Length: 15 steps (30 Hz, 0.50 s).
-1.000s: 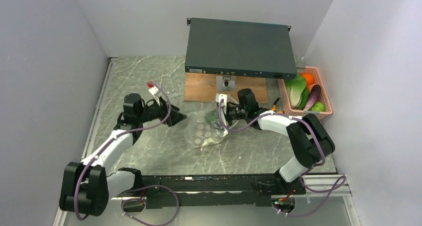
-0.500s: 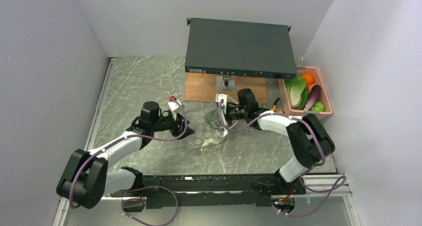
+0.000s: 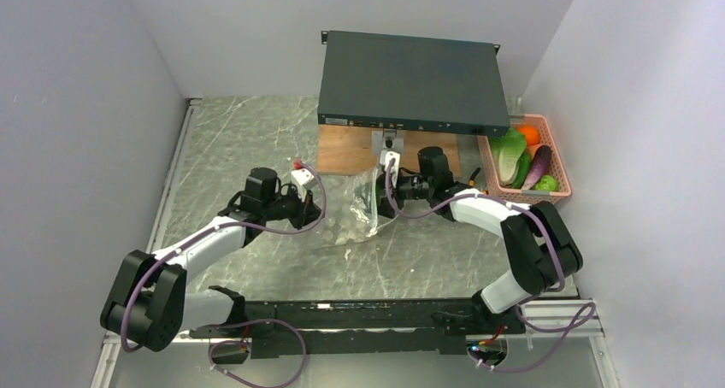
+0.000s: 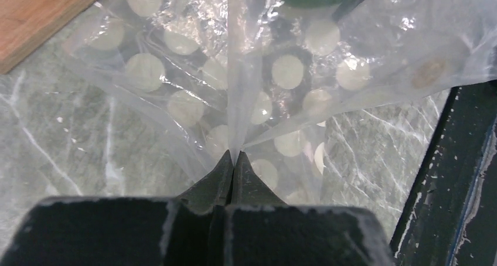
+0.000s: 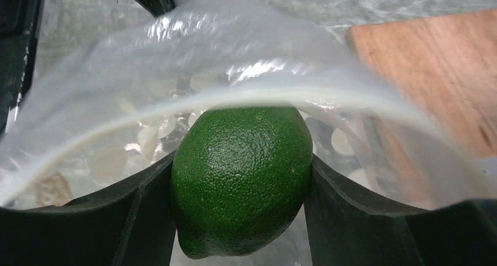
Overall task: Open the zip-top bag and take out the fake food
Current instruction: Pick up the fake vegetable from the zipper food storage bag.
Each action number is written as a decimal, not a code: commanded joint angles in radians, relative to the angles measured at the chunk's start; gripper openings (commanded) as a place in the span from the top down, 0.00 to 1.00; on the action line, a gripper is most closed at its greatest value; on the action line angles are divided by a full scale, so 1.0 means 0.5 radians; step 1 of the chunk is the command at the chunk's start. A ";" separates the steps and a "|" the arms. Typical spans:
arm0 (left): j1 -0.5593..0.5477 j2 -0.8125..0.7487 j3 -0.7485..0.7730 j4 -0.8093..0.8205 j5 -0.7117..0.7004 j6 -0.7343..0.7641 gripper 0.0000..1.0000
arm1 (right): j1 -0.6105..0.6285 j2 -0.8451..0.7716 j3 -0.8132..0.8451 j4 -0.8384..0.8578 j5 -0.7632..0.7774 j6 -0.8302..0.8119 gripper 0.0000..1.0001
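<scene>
The bag (image 4: pixel 176 72) is open, pinched by the left gripper (image 4: pixel 233 159); the right gripper (image 5: pixel 239 187) clamps the lime (image 5: pixel 243 154), seemingly not yet out.

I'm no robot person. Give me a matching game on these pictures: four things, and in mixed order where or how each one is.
1 left gripper
2 right gripper
3 pink basket
4 wooden board

a by the dark box
b shut on the fake lime
c holds lettuce
d pinching the zip-top bag

Pairs: 1-d, 2-b, 3-c, 4-a
</scene>
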 commanded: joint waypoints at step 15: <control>0.273 -0.069 0.297 -0.441 -0.086 0.359 1.00 | -0.173 -0.286 0.046 -0.048 -0.145 0.103 0.88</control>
